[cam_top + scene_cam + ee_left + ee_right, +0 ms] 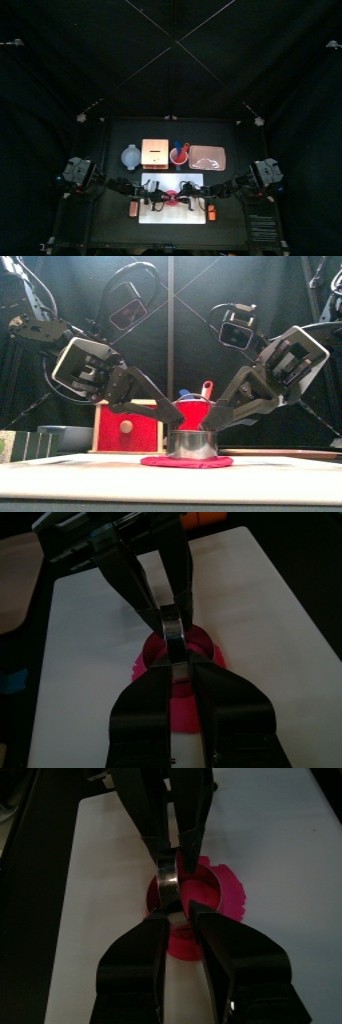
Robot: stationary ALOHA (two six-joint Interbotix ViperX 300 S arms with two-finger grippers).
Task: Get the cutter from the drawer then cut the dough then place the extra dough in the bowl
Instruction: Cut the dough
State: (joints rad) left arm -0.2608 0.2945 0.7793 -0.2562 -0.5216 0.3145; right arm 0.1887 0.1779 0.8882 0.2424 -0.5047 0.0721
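Observation:
The round metal cutter (197,443) stands upright on the flat red dough (187,462), which lies on the white cutting board (80,474). My left gripper (170,424) comes down from the left and my right gripper (222,422) from the right; they meet at the cutter's top from opposite sides. In the left wrist view the jaws close narrowly on the cutter (170,620) over the dough (187,702). The right wrist view shows the same grip on the cutter (167,876), with dough (225,893) spreading beside it.
Behind the board stand the wooden box with its red drawer front (124,428), the blue-grey bowl (130,155), the red cup with toy knives (195,408) and the pink tray (211,157). Bare board (171,183) lies on both sides of the dough.

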